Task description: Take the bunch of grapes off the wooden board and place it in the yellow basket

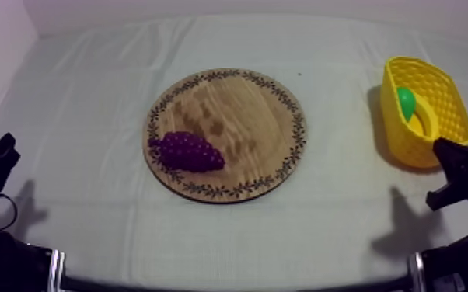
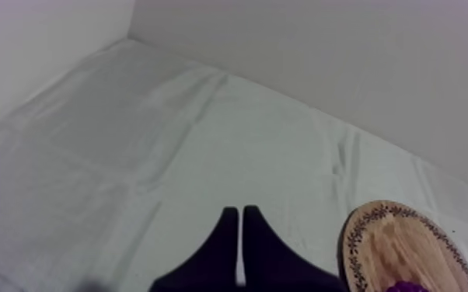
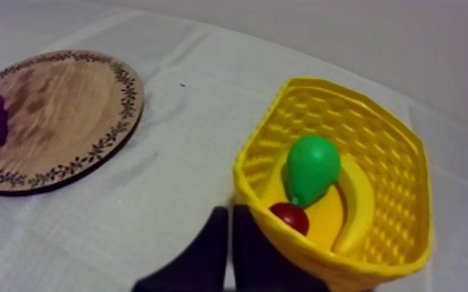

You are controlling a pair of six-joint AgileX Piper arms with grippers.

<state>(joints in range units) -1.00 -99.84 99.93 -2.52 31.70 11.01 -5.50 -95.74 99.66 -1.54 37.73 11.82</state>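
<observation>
Status: bunch of grapes (image 1: 187, 151) sits on the wooden board (image 1: 241, 105), in the board's lower left part in the top view, close to its edge. Board is centre frame. Yellow basket (image 1: 448, 97) is at the right edge of frame, well apart from the board.

Key geometry: the grapes' long axis runs roughly left-right across the frame, tipped slightly down toward the right. Stem end looks to be at the left. From our left tool (image 1: 0, 155), at lower left of frame, the grapes lie to the right. From our right tool (image 1: 448, 155), at lower right and just beside the basket's near corner, they lie far left, across most of the board. So the left tool is nearer the grapes and the right tool is nearer the basket. We judge the right arm the likelier pick, since drop-off is next to it, but its reach is longer. The tool should straddle the short axis.

Tool state: both clenched on nothing. In each wrist view the black fingers (image 2: 221, 245) lie together as a narrow wedge, the left pair over bare cloth near the board, the right pair at the basket's outer wall.

Materials: grapes are a knobbly purple cluster, likely rigid plastic. Board is flat, round, grained wood. Basket is woven-look yellow plastic with tall flared walls, holding a green pear (image 3: 312, 167), a banana (image 3: 359, 203) and a small red fruit (image 3: 290, 218). Counter (image 1: 89, 93) cloth is soft and creased.
</observation>
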